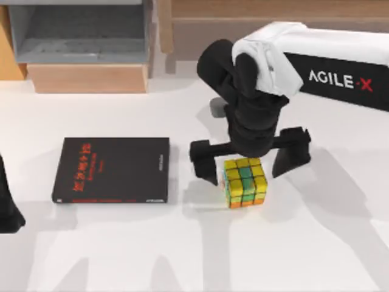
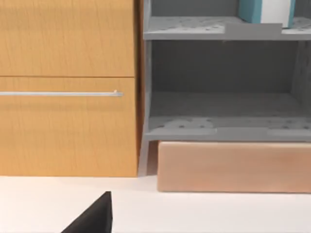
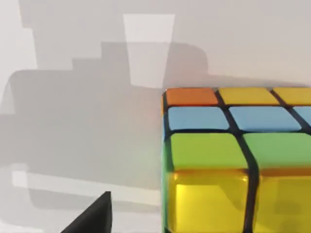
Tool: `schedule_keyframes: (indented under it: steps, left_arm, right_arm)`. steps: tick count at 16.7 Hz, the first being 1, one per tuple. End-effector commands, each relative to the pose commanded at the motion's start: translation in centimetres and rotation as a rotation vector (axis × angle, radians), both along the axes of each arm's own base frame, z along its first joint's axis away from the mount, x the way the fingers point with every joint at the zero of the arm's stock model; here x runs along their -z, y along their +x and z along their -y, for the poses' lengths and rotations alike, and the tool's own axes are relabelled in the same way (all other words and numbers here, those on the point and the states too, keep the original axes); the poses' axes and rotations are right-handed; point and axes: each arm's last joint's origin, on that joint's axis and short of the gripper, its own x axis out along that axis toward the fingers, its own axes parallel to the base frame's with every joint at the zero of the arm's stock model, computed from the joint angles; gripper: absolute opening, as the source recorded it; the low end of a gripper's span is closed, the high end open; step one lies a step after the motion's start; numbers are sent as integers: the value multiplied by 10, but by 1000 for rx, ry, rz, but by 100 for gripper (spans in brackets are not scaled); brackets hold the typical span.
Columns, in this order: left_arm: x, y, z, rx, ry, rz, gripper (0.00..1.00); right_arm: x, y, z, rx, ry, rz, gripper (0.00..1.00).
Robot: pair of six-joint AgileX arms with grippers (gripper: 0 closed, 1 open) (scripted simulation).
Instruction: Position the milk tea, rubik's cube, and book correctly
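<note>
Right now the cube (image 1: pixel 245 182) sits on the table (image 1: pixel 316 243), right of centre, well apart from the book (image 1: pixel 112 170) lying flat at the left. Right gripper (image 1: pixel 250 159) hovers above it, fingers spread wide, straddling its far edge. Risk: it looks off-centre, so closing could clip a corner and spin or skid the cube. Left gripper (image 1: pixel 9 207) is parked at the left edge.

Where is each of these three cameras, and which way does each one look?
Top view: above the table, looking down on the book, the rubik's cube and the right gripper, open astride it.
Left wrist view: on the left arm, facing the cabinet.
Right wrist view: close above the cube, shared with the top view.
</note>
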Motion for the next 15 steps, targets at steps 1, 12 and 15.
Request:
schedule_keyframes:
  steps: [1, 12, 15]
  left_arm:
    - [0, 0, 0, 0, 0, 0, 100]
    - [0, 0, 0, 0, 0, 0, 100]
    - [0, 0, 0, 0, 0, 0, 100]
  right_arm:
    - [1, 0, 0, 0, 0, 0, 100]
    - [1, 0, 0, 0, 0, 0, 40]
    - [1, 0, 0, 0, 0, 0, 17]
